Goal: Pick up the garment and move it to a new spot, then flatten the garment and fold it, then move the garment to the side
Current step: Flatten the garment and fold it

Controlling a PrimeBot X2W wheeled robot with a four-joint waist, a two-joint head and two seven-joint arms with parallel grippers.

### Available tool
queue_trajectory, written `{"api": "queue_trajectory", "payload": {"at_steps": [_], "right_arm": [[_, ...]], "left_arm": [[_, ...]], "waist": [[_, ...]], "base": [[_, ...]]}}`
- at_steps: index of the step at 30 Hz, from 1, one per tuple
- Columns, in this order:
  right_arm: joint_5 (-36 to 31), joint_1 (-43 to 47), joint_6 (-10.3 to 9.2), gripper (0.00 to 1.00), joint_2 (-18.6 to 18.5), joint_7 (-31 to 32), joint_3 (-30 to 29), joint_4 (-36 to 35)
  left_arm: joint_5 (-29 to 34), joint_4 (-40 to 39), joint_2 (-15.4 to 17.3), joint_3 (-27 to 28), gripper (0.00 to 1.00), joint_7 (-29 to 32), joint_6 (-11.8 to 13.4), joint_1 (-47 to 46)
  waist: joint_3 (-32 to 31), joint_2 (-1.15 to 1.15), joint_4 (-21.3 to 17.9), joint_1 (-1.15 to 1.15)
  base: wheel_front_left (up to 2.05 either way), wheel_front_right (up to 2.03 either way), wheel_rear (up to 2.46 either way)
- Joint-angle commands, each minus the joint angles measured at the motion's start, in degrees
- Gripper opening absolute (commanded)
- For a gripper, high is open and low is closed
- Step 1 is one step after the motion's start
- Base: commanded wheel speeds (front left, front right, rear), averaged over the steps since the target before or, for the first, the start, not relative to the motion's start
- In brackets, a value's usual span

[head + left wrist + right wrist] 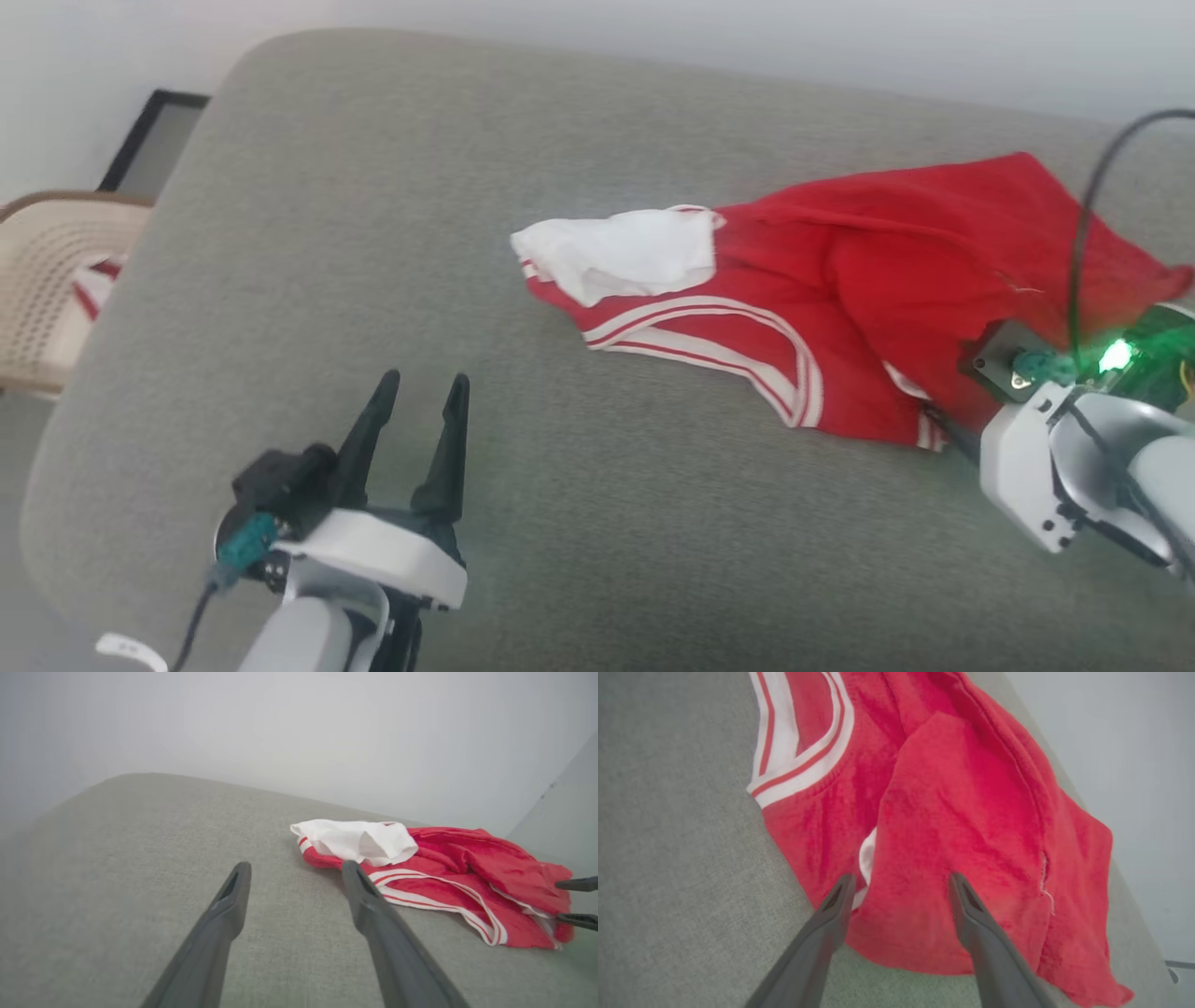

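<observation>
Beige plastic basket (47,280) sits at your far left beside the grey fabric cushion (373,233), with something red-and-white striped inside it. A dark frame (154,140) leans against the wall behind it.

Your left hand (425,380) hovers over bare cushion at the lower left. Its two dark fingers are spread apart and hold nothing, and it is well apart from the cloth.

The garment (840,280) lies crumpled on the right half of the cushion. Its white panel is bunched at the left end and the striped trim curves along the near edge. The red body is rumpled in folds toward the right edge.

Your right hand (901,882) is at the garment's near right corner, fingers wide apart. In the right wrist view they frame the red hem without pinching it. You cannot tell whether the tips touch the cloth.
</observation>
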Motion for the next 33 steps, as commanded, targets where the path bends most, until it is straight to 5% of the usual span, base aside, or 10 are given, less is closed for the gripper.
{"api": "queue_trajectory", "payload": {"at_steps": [1, 5, 6, 7, 8, 16, 25, 33], "right_arm": [[1.35, -1.78, 0.01, 1.0, -1.61, 1.91, 2.23, -0.71], [3.96, -4.42, 0.01, 0.95, -4.54, 3.87, 5.47, -1.33], [4.24, -4.73, 0.01, 0.49, -5.05, 4.07, 6.05, -1.28], [4.67, -5.04, 0.0, 0.17, -5.38, 4.02, 6.37, -1.09], [4.55, -5.4, 0.01, 0.0, -5.8, 4.34, 6.74, -0.63], [5.47, -6.95, 0.0, 0.0, -5.38, 3.2, 4.16, 3.27], [7.02, 0.72, 0.01, 0.0, -2.63, -2.94, -16.73, 13.58], [0.4, 4.52, 0.01, 0.0, 5.37, -7.78, -35.74, 20.6]], "left_arm": [[1.65, -1.04, -1.5, 1.49, 1.0, -0.25, -0.78, 1.54], [4.23, -2.12, -4.28, 4.94, 1.0, -0.26, -2.68, 3.96], [4.64, -2.13, -4.72, 5.59, 1.0, -0.27, -3.12, 4.31], [5.11, -2.32, -5.32, 6.19, 1.0, -0.27, -3.55, 4.45], [5.21, -2.55, -5.9, 6.9, 1.0, -0.27, -3.97, 4.56], [7.57, -2.3, -7.7, 9.94, 1.0, -0.26, -6.08, 4.06], [8.51, -2.24, -8.34, 11.38, 1.0, -0.27, -6.9, 4.55], [8.34, -2.33, -8.61, 11.26, 1.0, -0.26, -7.14, 3.22]], "waist": [[0.56, 0.0, 1.93, 0.0], [0.83, 0.0, 3.34, 0.0], [0.91, 0.0, 3.47, 0.0], [0.96, 0.0, 3.55, 0.0], [1.02, 0.0, 3.58, 0.0], [1.61, 0.0, 1.72, 0.0], [1.6, 0.0, -1.87, 0.0], [3.19, 0.0, -4.88, 0.0]], "base": [[0.0, 0.0, 0.0], [0.0, 0.0, 0.0], [0.0, 0.0, 0.0], [0.0, 0.0, 0.0], [0.0, 0.0, 0.0], [0.0, 0.0, 0.0], [0.0, 0.0, 0.0], [0.0, 0.0, 0.0]]}}
